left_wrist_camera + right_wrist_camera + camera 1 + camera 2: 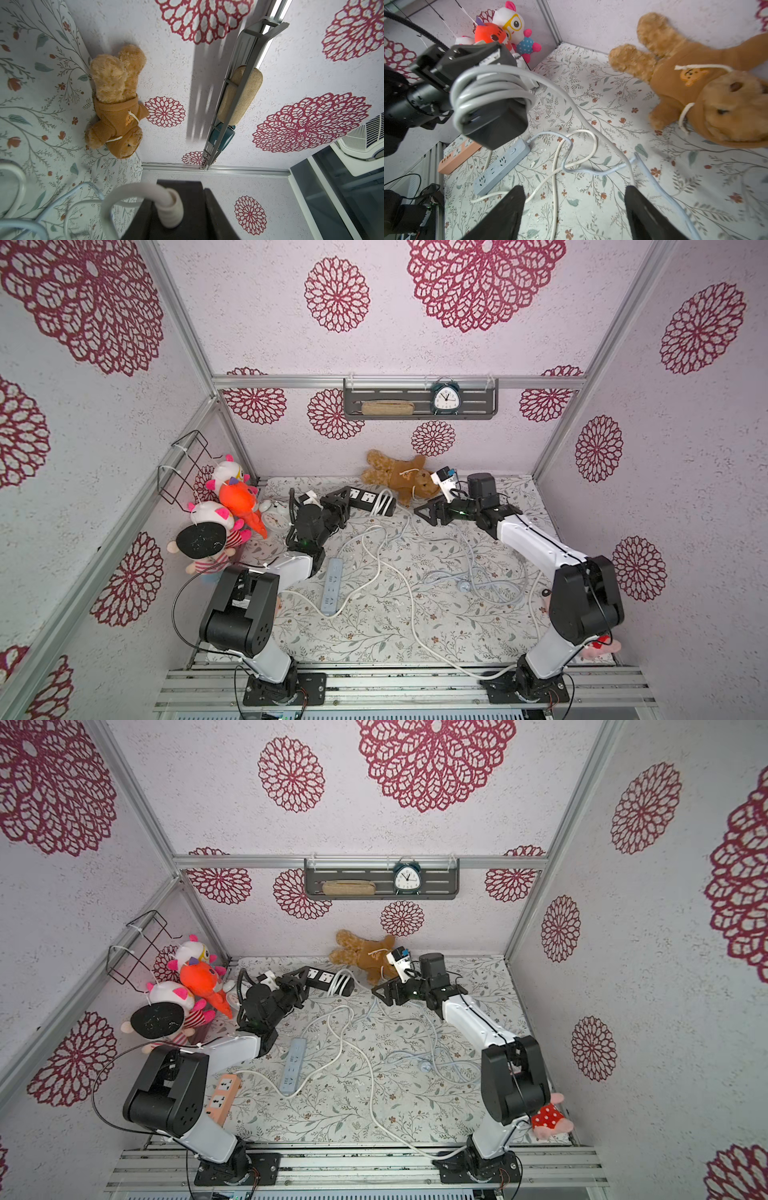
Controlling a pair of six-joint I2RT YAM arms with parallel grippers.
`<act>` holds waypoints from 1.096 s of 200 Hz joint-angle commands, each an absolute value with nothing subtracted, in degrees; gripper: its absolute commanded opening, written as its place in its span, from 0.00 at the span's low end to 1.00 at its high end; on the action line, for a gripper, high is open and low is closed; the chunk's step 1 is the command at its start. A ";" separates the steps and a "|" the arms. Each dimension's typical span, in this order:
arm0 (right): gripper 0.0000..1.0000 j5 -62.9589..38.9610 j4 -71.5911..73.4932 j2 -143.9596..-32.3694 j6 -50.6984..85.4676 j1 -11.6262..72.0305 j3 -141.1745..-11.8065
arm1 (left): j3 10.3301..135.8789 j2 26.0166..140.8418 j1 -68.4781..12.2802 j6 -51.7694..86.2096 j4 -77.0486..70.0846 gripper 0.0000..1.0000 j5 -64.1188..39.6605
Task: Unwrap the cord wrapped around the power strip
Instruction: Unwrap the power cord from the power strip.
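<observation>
Left gripper (pixel 341 502) is squeezed tight on the left end of the black power strip (pixel 368 498) and holds it up off the flowery table (pixel 365 630), at the far side near the middle. Its white cord (pixel 383 507) is looped a few times around the right end of the strip, and the rest hangs down onto the table. Just to the right, the right gripper (pixel 574 209) has its 2 fingers (pixel 506 209) wide apart with nothing between them. By the far wall lies a brown teddy bear (pixel 399 479). Nearer, a blue power strip (pixel 330 587) lies flat among loose cords (pixel 554 199)
</observation>
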State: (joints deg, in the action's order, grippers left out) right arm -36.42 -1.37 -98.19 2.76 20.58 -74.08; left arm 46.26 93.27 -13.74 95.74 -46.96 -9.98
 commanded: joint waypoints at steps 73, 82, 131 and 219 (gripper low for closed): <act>0.79 -31.23 20.24 -113.81 11.17 25.23 -81.23 | 46.02 87.73 -14.92 97.54 -47.24 0.00 -13.53; 0.78 -31.03 21.06 -115.26 11.87 25.22 -82.49 | 45.69 87.47 -14.99 97.65 -47.46 0.00 -13.69; 0.28 -32.70 21.10 -116.38 12.34 25.20 -85.02 | 43.10 85.41 -14.01 97.47 -46.23 0.00 -13.58; 0.00 -42.53 14.94 -97.56 3.37 22.27 -74.25 | 43.75 90.28 -12.22 94.95 -45.35 0.00 -2.60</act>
